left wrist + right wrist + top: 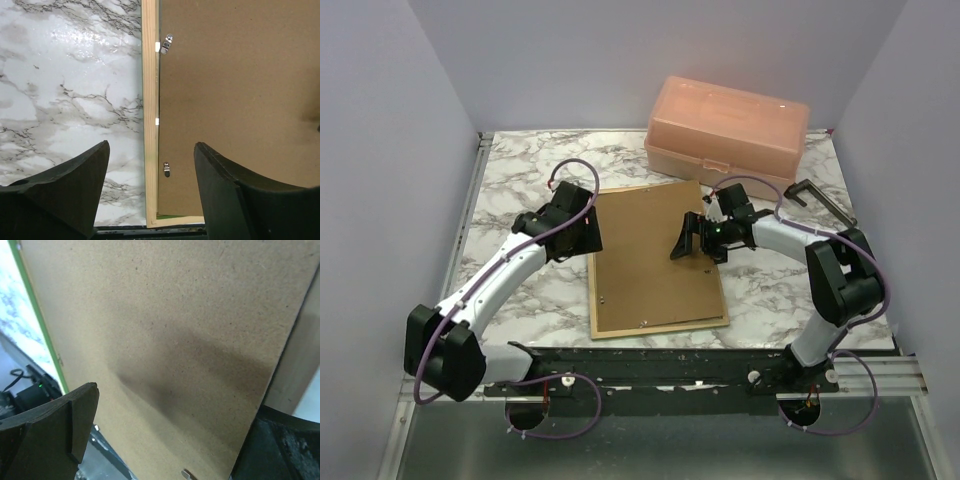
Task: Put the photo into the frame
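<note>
Black fingers (75,190) of the left pincer (151,165) filled the bottom of the left wrist view, standing apart and clamped on nothing, hovering astride the left rail of the frame (149,100); the frame lay face down on the marble worktop (65,90), pale wood uppermost, with only a sliver of its green face showing at the near corner; the brown backing panel (235,90) sat inside it, 2 small metal clips (167,44) along that edge; the right pincer (177,412) hung over the right edge of the panel, its jaws wide apart and empty; the photo showed in none of the 3 views, so it was either under the panel or somewhere out of sight, and I could not tell which; judging by the seated panel, the step in hand looked like closing up the back, and the next move would call for turning each clip over the rail with 1 fingertip while the panel was kept flat; whether the clips already gripped the rail was too small to make out; behind the frame stood a peach box (725,120), and a black clamp-like thing (820,200) to its right was hard to identify.
</note>
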`<move>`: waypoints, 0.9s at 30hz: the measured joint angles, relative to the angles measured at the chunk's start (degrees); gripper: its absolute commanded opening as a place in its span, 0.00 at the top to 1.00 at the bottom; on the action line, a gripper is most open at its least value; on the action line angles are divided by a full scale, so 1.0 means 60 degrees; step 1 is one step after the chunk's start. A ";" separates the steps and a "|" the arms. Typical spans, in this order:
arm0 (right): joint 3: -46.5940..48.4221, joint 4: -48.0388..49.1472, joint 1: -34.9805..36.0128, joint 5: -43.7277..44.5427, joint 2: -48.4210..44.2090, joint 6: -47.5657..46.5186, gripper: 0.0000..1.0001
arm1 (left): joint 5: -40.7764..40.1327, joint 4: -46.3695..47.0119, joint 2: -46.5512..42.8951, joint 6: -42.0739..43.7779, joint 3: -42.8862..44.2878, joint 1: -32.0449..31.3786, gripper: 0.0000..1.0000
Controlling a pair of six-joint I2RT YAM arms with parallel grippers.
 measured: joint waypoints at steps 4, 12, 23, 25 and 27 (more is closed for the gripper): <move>0.0178 -0.0637 0.0095 0.0827 -0.0186 -0.0109 0.00 | 0.0175 0.0007 -0.0736 -0.0113 -0.0295 -0.0073 0.28; 0.0339 -0.1166 0.0171 0.1381 -0.0299 -0.0244 0.00 | 0.0539 0.0066 -0.1483 -0.0390 -0.0721 -0.0138 0.28; 0.1111 -0.1639 0.0841 0.1821 0.0291 -0.0375 0.00 | 0.0546 0.0120 -0.0772 -0.0583 -0.1078 -0.0153 0.28; 0.1319 -0.1854 0.0965 0.2073 0.0401 -0.0423 0.00 | 0.0546 0.0120 -0.0667 -0.0608 -0.1158 -0.0153 0.28; 0.1472 -0.2069 0.1093 0.2364 0.0455 -0.0481 0.00 | 0.0546 0.0127 -0.0594 -0.0637 -0.1231 -0.0153 0.28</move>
